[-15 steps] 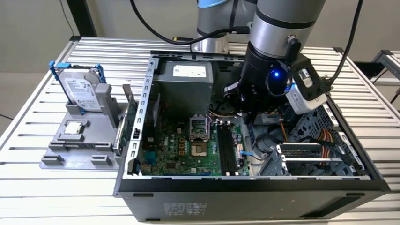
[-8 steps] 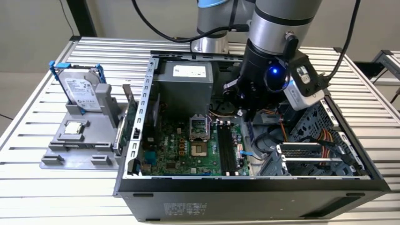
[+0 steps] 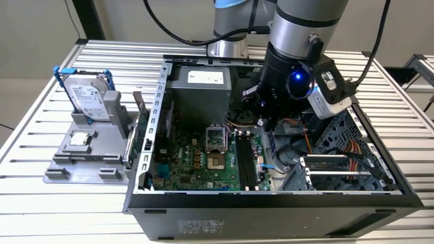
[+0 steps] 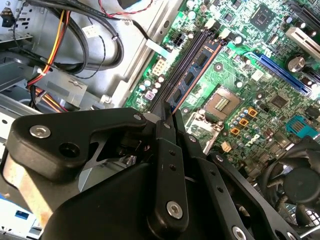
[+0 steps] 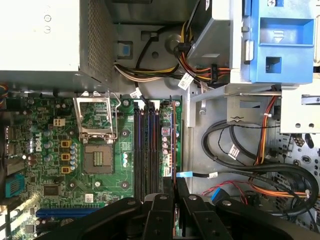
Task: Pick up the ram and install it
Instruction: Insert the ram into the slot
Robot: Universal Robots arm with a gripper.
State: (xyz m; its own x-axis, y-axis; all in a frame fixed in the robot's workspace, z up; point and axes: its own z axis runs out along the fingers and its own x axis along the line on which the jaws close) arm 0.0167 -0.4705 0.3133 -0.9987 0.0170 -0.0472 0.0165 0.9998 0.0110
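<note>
- The gripper [image 5: 174, 187] hangs inside the open computer case [image 3: 157, 91], its fingers closed on the ram [image 5: 173, 145].
- In both wrist views, the ram stands on edge directly ahead of the fingertips, near the memory slots of the motherboard [image 5: 50, 150].
- The empty processor socket [image 5: 96, 157] lies beside the slots [image 5: 145, 150].

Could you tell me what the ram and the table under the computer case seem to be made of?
The ram looks like a thin printed circuit board, dark and matt, with small black chips along its face, held in the gripper's fingers. The table looks like bare metal, probably aluminium: pale grey slatted profiles with a dull sheen.
</note>
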